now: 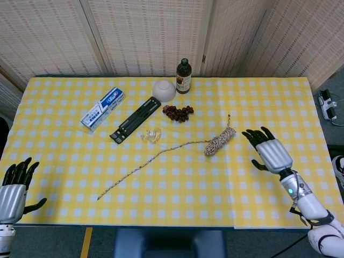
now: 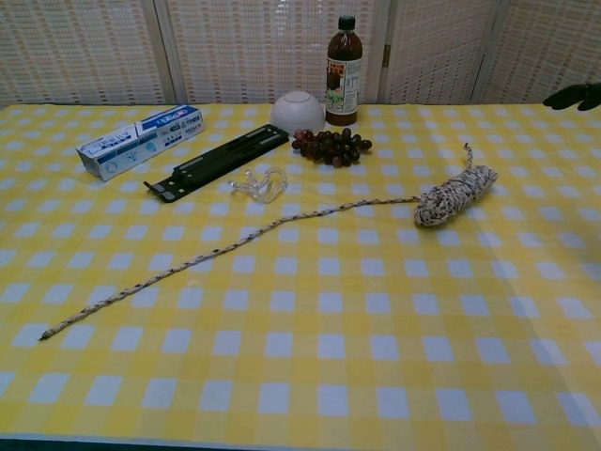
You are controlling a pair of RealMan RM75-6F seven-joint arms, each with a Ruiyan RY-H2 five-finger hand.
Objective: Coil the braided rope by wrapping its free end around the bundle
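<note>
Braided rope (image 1: 161, 155) lies on the yellow checked tablecloth (image 1: 177, 209), its wound bundle (image 1: 220, 141) resting right of the table's middle with a short tail poking out toward 12 o'clock; from the bundle's lower end the free end (image 1: 101, 197) runs loose and nearly straight toward 8 o'clock, stopping well short of the near edge, and in the chest view the same strand (image 2: 225, 249) crosses the cloth from the bundle (image 2: 454, 195) down to the lower left; no hand touches it. At 3 o'clock from the bundle, near but apart, the right hand (image 1: 267, 151) hovers over the cloth with its fingers spread and nothing in them; only dark fingertips (image 2: 573, 96) show at the right edge of the chest view. The left hand (image 1: 15, 185) sits well apart at the table's near left corner, fingers apart and empty. Just beyond the strand at 9 o'clock from the bundle lies a small clear plastic piece (image 1: 151, 135); further that way lies a black hinged bar (image 1: 134, 120), then a toothpaste box (image 1: 102, 108). At 10 o'clock from the bundle is a bunch of dark red grapes (image 1: 178, 112); behind it stand an upturned white bowl (image 1: 164, 90) and a dark bottle (image 1: 184, 76).
</note>
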